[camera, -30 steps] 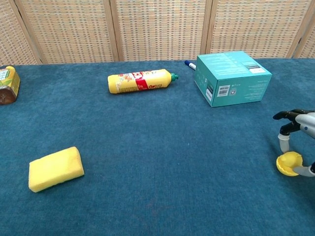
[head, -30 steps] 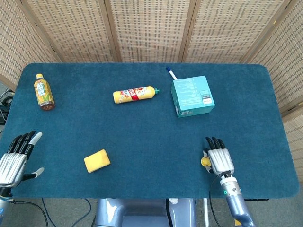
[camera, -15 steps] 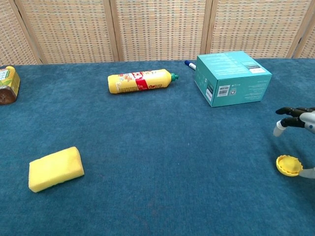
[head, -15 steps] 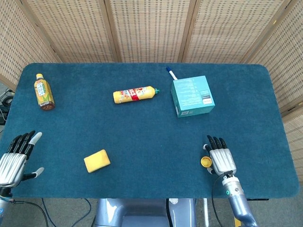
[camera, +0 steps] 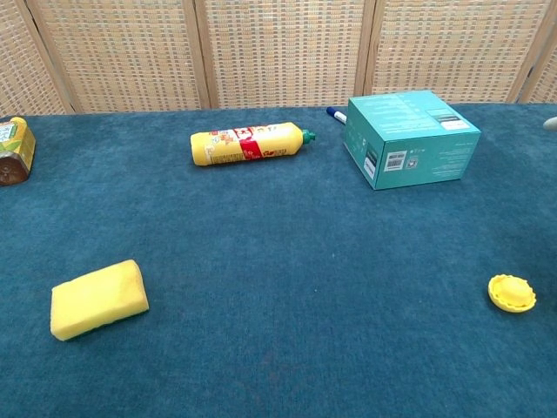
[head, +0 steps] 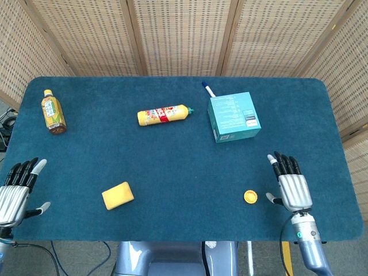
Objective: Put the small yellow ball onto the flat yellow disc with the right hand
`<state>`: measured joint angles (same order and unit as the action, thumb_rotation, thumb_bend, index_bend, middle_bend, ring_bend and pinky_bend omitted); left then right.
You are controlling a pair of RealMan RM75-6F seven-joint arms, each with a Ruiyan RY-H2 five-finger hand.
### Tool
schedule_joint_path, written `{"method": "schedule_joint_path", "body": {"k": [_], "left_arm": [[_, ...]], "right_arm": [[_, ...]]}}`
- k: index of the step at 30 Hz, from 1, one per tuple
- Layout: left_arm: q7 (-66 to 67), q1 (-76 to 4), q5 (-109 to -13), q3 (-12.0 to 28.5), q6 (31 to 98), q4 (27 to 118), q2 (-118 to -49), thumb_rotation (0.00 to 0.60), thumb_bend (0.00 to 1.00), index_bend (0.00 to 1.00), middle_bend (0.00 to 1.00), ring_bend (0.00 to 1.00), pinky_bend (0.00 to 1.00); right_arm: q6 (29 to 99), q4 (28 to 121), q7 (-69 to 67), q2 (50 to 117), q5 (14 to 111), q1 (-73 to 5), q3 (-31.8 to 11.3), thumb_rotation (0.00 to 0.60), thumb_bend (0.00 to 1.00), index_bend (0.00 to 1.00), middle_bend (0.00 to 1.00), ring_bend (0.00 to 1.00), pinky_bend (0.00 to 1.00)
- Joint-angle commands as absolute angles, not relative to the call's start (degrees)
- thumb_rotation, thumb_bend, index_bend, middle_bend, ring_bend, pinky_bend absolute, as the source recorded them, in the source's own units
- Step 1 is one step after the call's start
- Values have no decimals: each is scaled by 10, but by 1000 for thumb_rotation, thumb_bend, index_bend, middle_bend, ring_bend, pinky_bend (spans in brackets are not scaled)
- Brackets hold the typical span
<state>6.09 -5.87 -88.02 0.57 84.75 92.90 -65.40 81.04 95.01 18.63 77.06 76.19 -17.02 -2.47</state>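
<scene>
The whole desk (head: 172, 149) is seen from high above in the head view, facing steeply down. A nearer, lower, forward-facing look is given by the chest view; the desk's middle is shared.

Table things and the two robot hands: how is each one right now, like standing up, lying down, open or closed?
Ball: sitting on the disc, nothing touching it.
Right hand: open, holding nothing, apart from the ball.
Left hand: open, holding nothing.
Yellow bottle: lying on its side, cap on.
Tea bottle: lying down, cap on.
Box: closed, flat on the table.
Pen: lying behind the box, capped.
Sponge: lying flat.
</scene>
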Motion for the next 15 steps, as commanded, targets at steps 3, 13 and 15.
{"method": "schedule_joint_path", "body": {"k": [3,13,15], "left_arm": [[64,-49,-865,13,860,920,-662,600,171,0,0,0,6],[51,-44,-857,17,864,904,-666,600,170,0,0,0,0],[55,-45,-860,15,863,904,-668,600,170,0,0,0,0]], "right_arm": [[874,916,124,753,814,-124,-9,600,0,0,0,0,0],[889,903,66,735,830,-97,-10,600,0,0,0,0,0],[891,901,59,731,832,-95,-15,600,0,0,0,0,0]]}}
